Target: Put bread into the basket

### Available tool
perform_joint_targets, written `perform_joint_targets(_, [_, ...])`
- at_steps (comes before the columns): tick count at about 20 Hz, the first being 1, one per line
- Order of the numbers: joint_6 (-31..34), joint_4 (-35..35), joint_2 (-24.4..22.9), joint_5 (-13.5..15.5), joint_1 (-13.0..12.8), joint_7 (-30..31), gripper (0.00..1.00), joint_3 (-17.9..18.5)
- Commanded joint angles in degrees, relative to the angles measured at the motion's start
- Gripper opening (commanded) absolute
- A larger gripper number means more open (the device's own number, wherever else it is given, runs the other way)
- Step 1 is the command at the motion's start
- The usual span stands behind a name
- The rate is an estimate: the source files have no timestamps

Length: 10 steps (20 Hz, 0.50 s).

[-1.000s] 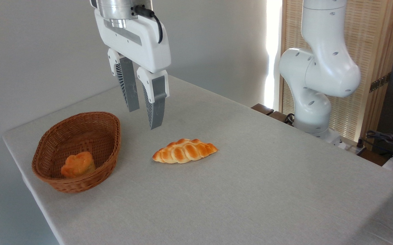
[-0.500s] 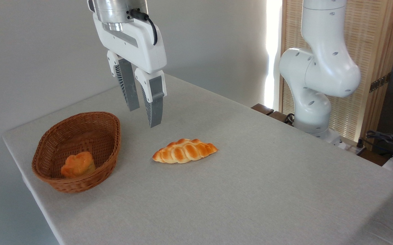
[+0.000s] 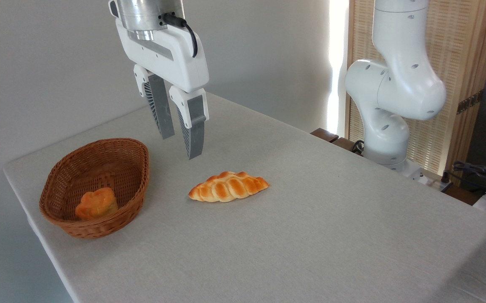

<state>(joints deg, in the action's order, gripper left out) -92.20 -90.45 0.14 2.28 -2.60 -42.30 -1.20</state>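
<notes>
The small lumpy orange bread [image 3: 96, 203] lies inside the oval brown wicker basket [image 3: 130, 149], toward its near end, at the table's left. My gripper [image 3: 180, 147] hangs in the air to the right of the basket and above the table, well clear of both. Its two grey fingers are spread apart with nothing between them, so it is open.
A longer golden braided loaf [image 3: 228, 186] lies on the grey tablecloth just right of and below the gripper. The arm's white base [image 3: 388, 122] rises at the table's far right edge. Cables and dark gear [image 3: 484, 174] sit at the far right.
The gripper has only drifted slightly, a little left half a second ago and back right now. It stays open and empty. The bread, basket and loaf have not moved.
</notes>
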Motion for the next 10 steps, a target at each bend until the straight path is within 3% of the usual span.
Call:
perform_joint_targets(1, [1.5,0.4,0.0,-1.7,0.1,1.0,1.00,-0.3])
perform_joint_targets(10, [1.5,0.5,0.0,-1.6,0.1,1.2,1.00,0.1])
